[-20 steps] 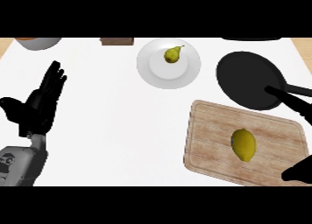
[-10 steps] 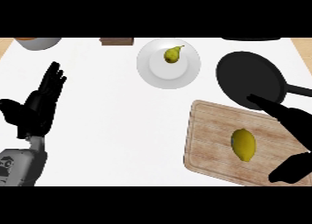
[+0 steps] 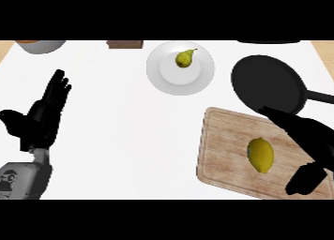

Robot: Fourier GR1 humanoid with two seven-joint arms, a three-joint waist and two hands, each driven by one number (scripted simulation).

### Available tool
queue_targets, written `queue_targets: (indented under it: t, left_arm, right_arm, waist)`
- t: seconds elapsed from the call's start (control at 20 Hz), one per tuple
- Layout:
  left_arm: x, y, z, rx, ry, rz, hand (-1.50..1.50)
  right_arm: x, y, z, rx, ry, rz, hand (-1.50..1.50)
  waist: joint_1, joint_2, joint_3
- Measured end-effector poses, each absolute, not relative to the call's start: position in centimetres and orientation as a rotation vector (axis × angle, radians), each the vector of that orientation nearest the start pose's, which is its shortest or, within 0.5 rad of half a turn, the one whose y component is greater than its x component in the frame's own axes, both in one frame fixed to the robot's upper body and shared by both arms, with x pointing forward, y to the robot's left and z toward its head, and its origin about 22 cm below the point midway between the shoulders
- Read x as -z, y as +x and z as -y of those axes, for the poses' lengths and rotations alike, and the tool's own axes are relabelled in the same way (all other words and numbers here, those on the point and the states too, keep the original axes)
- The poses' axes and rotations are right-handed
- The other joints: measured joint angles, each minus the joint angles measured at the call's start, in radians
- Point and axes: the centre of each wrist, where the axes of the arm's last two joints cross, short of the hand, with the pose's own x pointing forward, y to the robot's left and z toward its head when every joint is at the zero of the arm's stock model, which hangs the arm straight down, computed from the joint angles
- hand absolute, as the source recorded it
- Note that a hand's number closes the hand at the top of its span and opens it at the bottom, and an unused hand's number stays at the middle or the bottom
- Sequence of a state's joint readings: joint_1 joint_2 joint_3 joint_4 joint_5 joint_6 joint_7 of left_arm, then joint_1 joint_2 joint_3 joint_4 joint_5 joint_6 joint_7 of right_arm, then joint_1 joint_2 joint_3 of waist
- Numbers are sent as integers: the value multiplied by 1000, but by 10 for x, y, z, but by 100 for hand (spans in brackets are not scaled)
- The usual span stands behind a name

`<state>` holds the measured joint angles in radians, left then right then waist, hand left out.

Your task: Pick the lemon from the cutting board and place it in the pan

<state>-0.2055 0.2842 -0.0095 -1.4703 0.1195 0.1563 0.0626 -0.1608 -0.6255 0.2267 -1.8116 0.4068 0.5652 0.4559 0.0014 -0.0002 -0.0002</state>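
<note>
A yellow lemon (image 3: 261,155) lies on the wooden cutting board (image 3: 225,140) at the lower right. Above the board sits the black pan (image 3: 267,86), its handle running off to the right. My right hand (image 3: 315,140) is open over the board's right side, just right of the lemon. Its fingers point up-left toward the pan, and its thumb hangs below near the board's lower edge. It does not touch the lemon. My left hand (image 3: 40,117) rests open at the left, fingers up.
A white plate (image 3: 166,77) with a pear (image 3: 184,58) sits at top centre, left of the pan. A bowl (image 3: 40,45) and a brown block (image 3: 124,44) line the far edge.
My right hand has moved left and slightly down from the right edge, reaching further over the cutting board and nearer the lemon. The left hand and the lemon have stayed put.
</note>
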Motion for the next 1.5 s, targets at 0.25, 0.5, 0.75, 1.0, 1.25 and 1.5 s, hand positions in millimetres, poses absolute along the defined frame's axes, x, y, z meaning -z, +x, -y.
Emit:
queue_targets:
  t: [0.25, 0.5, 0.75, 1.0, 1.25, 1.5]
  left_arm:
    - [-53, 300, -281, 45, 205, 1614, 0]
    - [-49, 299, -277, 46, 202, 1614, 0]
    - [-48, 299, -275, 41, 202, 1620, 0]
    - [-48, 295, -271, 43, 194, 1617, 0]
    - [-52, 297, -277, 43, 200, 1619, 0]
    - [-44, 299, -276, 47, 193, 1616, 0]
  right_arm:
    - [-113, 262, 265, -1318, -566, 987, -150]
    - [-95, 261, 257, -1337, -564, 965, -150]
    - [-82, 266, 248, -1364, -577, 931, -150]
    - [-69, 275, 251, -1376, -555, 895, -150]
    - [-53, 278, 250, -1414, -503, 886, 150]
    - [-49, 275, 245, -1477, -503, 943, 150]
  waist:
    - [-1, 0, 0]
    - [-1, 0, 0]
    - [-1, 0, 0]
    - [0, 0, 0]
    - [0, 0, 0]
    - [-2, -2, -2]
